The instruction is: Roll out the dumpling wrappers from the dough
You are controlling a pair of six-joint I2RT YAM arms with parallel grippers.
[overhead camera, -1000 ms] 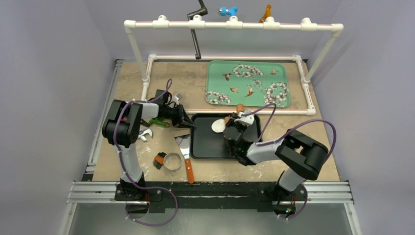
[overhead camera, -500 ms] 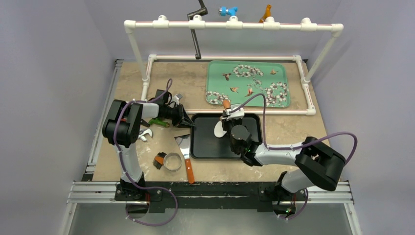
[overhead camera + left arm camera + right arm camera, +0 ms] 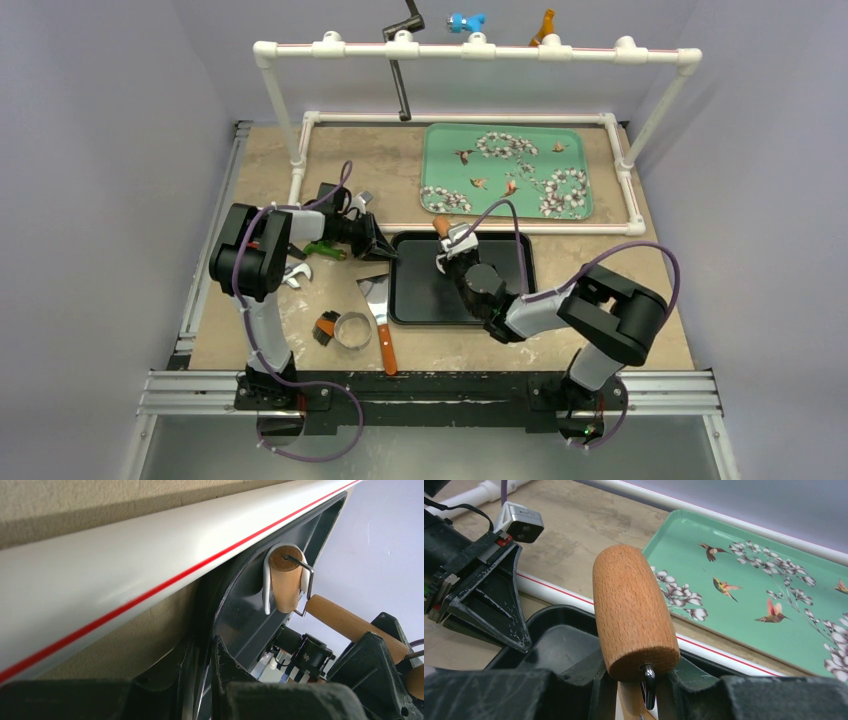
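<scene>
Wooden roller [image 3: 634,612], clamped in the right gripper [image 3: 636,696], should be pressed gently, as the wrapper [image 3: 266,587] is curled around it in the far part of the black tray [image 3: 420,300], which is pinched by the left gripper [image 3: 204,677].

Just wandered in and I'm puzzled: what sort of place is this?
Probably a robot test bench staged as a kitchen: two arms bolted to a table, the right pincer holding a small wooden roller over a black tray, plain walls around.
</scene>
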